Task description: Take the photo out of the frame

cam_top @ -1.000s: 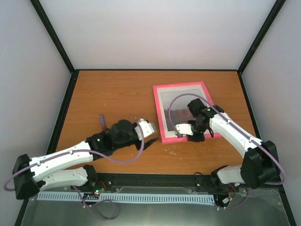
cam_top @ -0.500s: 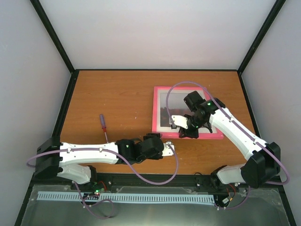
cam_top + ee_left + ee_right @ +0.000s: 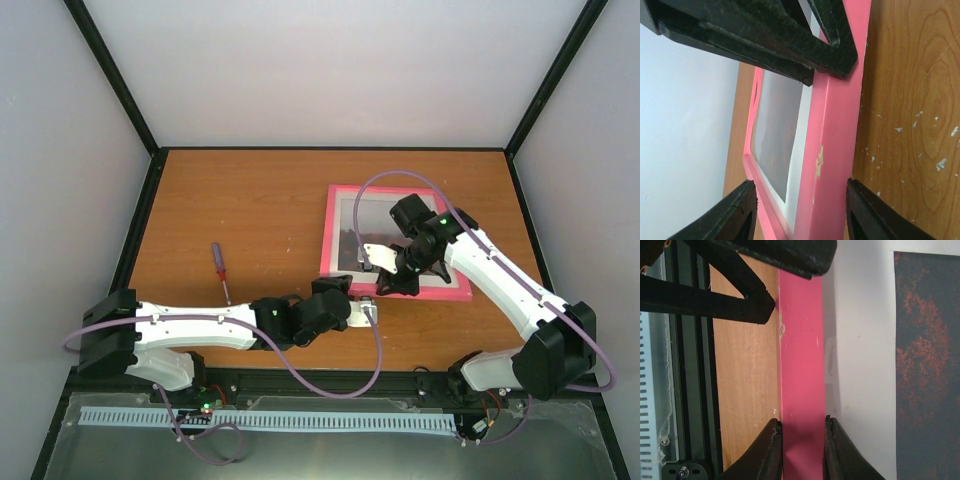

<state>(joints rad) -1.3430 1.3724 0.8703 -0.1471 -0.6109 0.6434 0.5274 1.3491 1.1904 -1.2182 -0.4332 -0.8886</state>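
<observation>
The pink frame (image 3: pixel 328 235) is tilted over the table's right half, its near edge held up, with the photo (image 3: pixel 377 222) inside it behind a white border. My right gripper (image 3: pixel 384 287) is shut on the frame's near rail; in the right wrist view (image 3: pixel 802 450) both pads press the pink rail (image 3: pixel 800 350), and the red-orange trees of the photo (image 3: pixel 927 365) show to the right. My left gripper (image 3: pixel 371 312) is open at the same near edge. In the left wrist view (image 3: pixel 802 212) its jaws stand wide on either side of the pink rail (image 3: pixel 835 130) without touching it.
A red-and-purple-handled screwdriver (image 3: pixel 220 270) lies on the table to the left, beside the left arm. The right gripper's black fingers (image 3: pixel 830 45) sit just ahead of my left gripper. Black rails and white walls close the table in.
The left arm moved a little right and down to the frame's near edge and now straddles it. The right gripper turned the frame and slid it slightly left.
</observation>
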